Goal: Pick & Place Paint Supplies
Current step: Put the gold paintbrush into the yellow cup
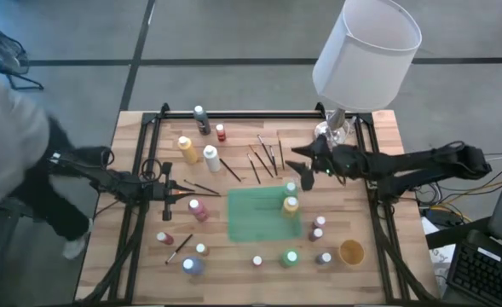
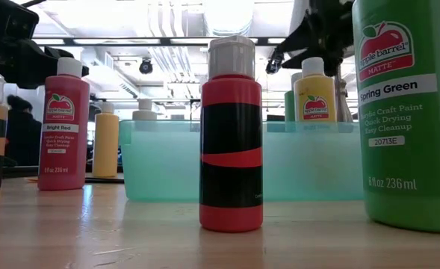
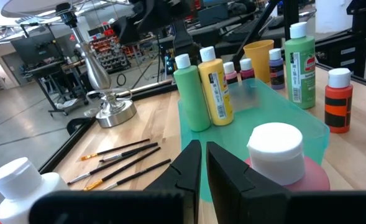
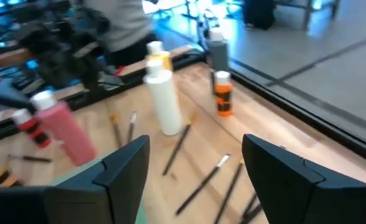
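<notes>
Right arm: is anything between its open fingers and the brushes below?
Nothing visible. The right gripper hangs open above the loose brushes by the tray's far edge; in its wrist view only bare table and brushes lie between the fingers. The white bottle stands beyond them.

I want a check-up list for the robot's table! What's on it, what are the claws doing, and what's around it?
Surface: wooden table, green tray in the middle.
Job's things: paint bottles scattered around; a green bottle and a yellow bottle stand in the tray; brushes lie loose behind it.
Clutter: tan cup, lamp.
Grippers: left gripper shut, empty, beside a pink bottle; right gripper open above the brushes.
Cables: some beside the table's right edge.
Surroundings: a person at the left.
</notes>
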Available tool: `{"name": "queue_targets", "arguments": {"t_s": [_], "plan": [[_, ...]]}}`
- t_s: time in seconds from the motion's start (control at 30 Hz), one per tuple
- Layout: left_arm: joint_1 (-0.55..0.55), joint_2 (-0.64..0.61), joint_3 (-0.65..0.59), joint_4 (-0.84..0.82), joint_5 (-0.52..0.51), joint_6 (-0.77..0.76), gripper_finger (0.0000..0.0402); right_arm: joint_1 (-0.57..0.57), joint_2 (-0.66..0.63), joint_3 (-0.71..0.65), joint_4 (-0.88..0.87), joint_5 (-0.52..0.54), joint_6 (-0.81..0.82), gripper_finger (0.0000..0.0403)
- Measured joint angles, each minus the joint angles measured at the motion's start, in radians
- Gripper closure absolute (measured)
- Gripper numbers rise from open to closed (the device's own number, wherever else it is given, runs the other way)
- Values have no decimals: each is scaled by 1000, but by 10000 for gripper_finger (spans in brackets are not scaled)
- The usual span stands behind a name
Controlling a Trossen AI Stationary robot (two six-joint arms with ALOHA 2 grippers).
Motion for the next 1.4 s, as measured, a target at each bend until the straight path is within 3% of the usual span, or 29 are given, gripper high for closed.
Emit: {"name": "queue_targets", "arguments": {"t_s": [0.3,0.67,0.9,1.17,1.4], "plan": [[0,0,0,0,0,0,371,-133,169,102,-8,-19,21,137],[0,0,0,0,0,0,371,-187,439,288,-35,-15,62,113],[0,0,0,0,0,0,371,-252,574,377,-67,-12,122,128],[0,0,0,0,0,0,371,-343,665,371,-70,-7,238,154],[0,0,0,0,0,0,371,-383,678,395,-156,-12,273,153]]}}
